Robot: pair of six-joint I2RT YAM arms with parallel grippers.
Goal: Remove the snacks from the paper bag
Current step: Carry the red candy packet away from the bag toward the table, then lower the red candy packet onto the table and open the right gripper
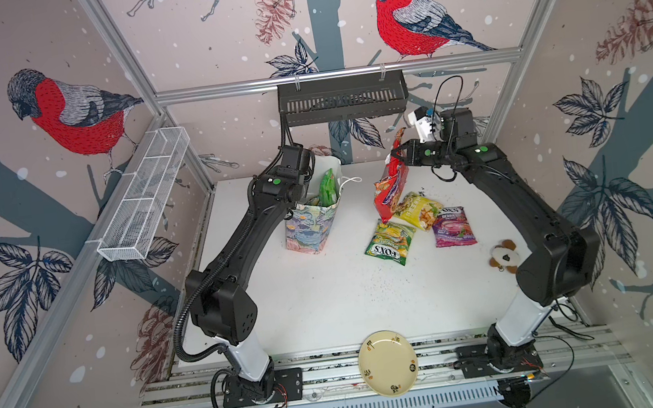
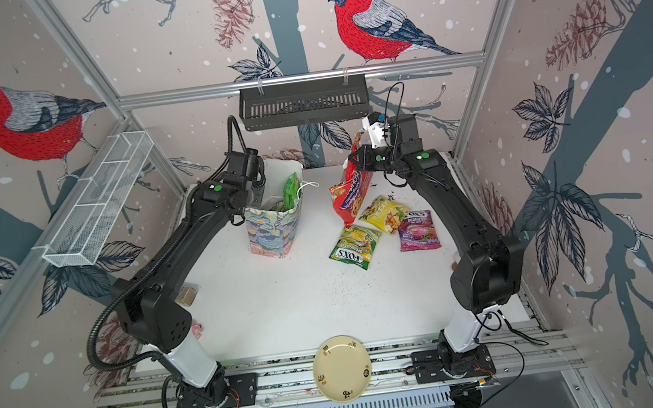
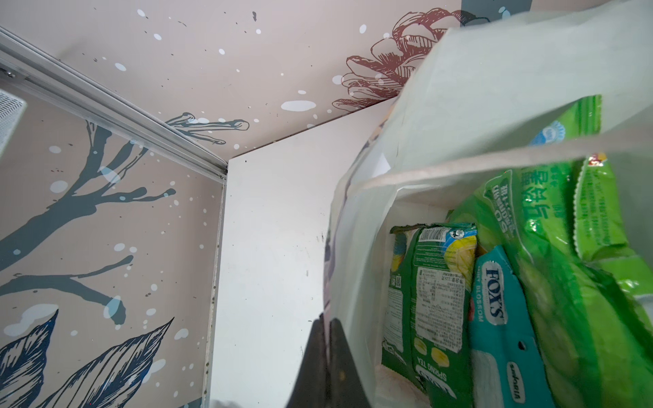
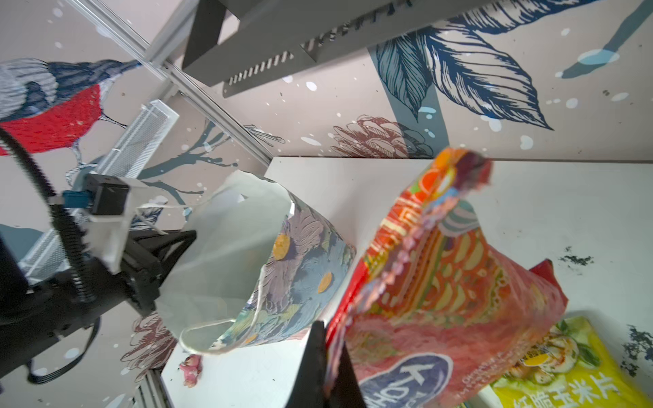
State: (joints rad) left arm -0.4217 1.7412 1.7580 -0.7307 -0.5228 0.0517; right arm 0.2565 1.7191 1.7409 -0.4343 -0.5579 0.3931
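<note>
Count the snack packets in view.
7. On the table: green packet, yellow packet, purple packet. The red packet hangs from the right end effector. In the bag: second green packet, teal packet, large green packet. Others may be hidden.

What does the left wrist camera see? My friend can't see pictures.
Three snacks stand inside the open, white-lined bag: a green FOX'S packet, a teal FOX'S packet and a big green packet. The left gripper is shut on the bag's edge, with the white table beside it.
</note>
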